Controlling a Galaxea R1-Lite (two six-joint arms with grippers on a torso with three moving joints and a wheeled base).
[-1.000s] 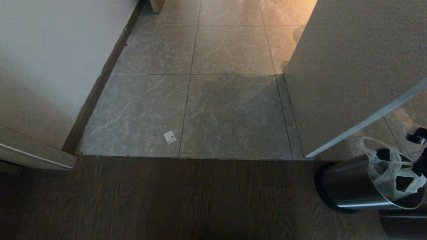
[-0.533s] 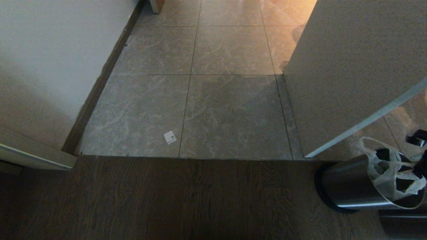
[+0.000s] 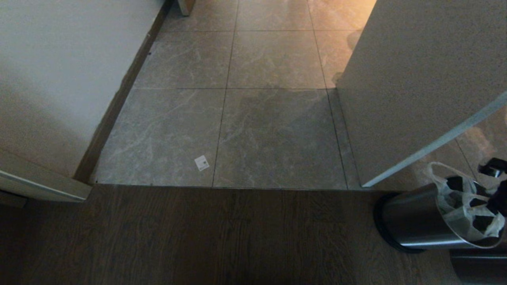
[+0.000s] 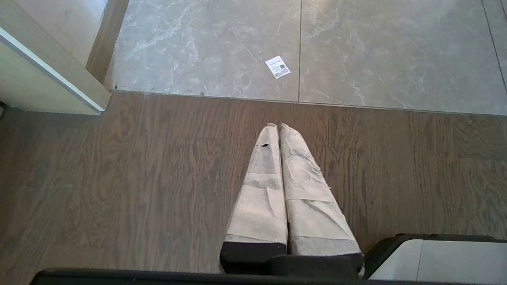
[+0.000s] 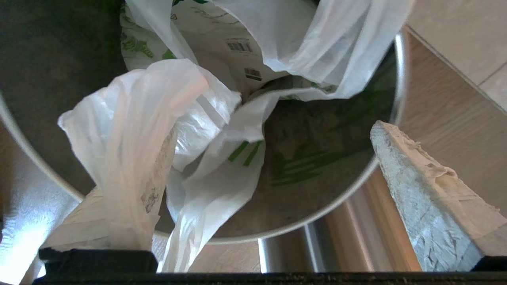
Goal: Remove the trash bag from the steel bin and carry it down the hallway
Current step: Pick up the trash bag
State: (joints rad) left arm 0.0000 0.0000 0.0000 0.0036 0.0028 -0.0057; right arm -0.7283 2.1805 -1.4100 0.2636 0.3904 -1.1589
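The steel bin stands on the wood floor at the lower right, and the white trash bag sits inside it with its loop handles sticking up above the rim. My right gripper is at the bin's mouth on the frame's right edge. In the right wrist view the right gripper is open wide. One padded finger is outside the bin's rim. The other lies under a handle of the trash bag. My left gripper is shut and empty over the wood floor. The hallway tiles lie ahead.
A white wall panel rises just beyond the bin, and another wall with a dark baseboard stands on the left. A small paper label lies on the tiles near the threshold to the wood floor.
My right gripper has sunk slightly toward the bin's mouth, and the bag's handles have crumpled a little. The left arm and the camera have stayed still.
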